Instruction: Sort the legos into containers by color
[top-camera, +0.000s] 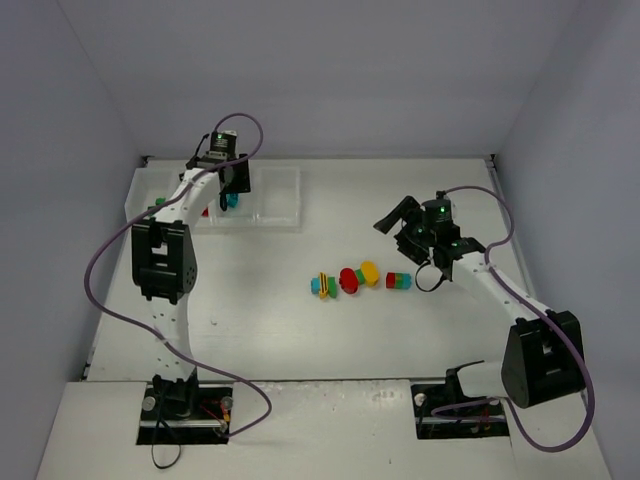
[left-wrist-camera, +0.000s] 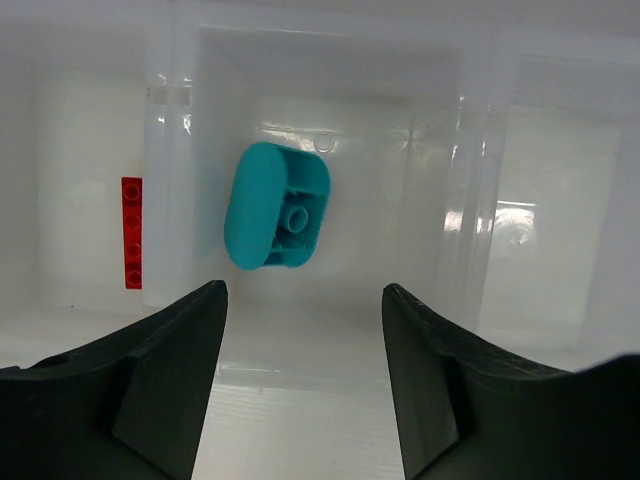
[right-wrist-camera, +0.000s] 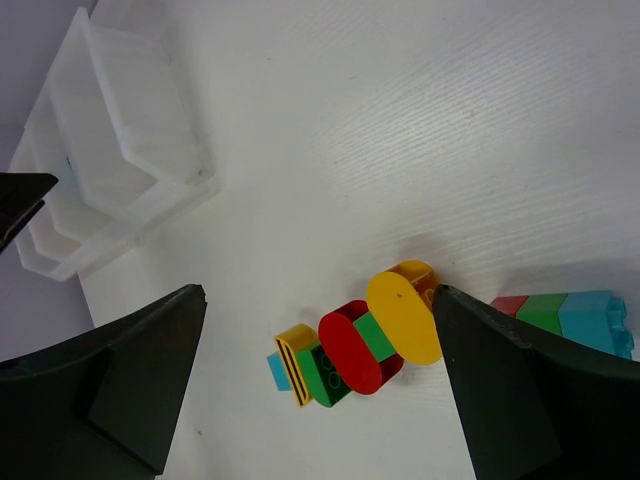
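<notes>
The translucent white tray lies at the far left. My left gripper is open above it. In the left wrist view my left gripper is empty, and a cyan rounded brick lies in the compartment below. A red brick lies in the compartment to its left. My right gripper is open and empty above the table's middle. Below my right gripper lie a yellow rounded brick, a red rounded brick and a green, yellow and cyan stack.
A red, green and cyan stack lies just right of the yellow brick, partly behind my right finger; it also shows in the top view. A green brick sits at the tray's left end. The tray is far left of the loose bricks.
</notes>
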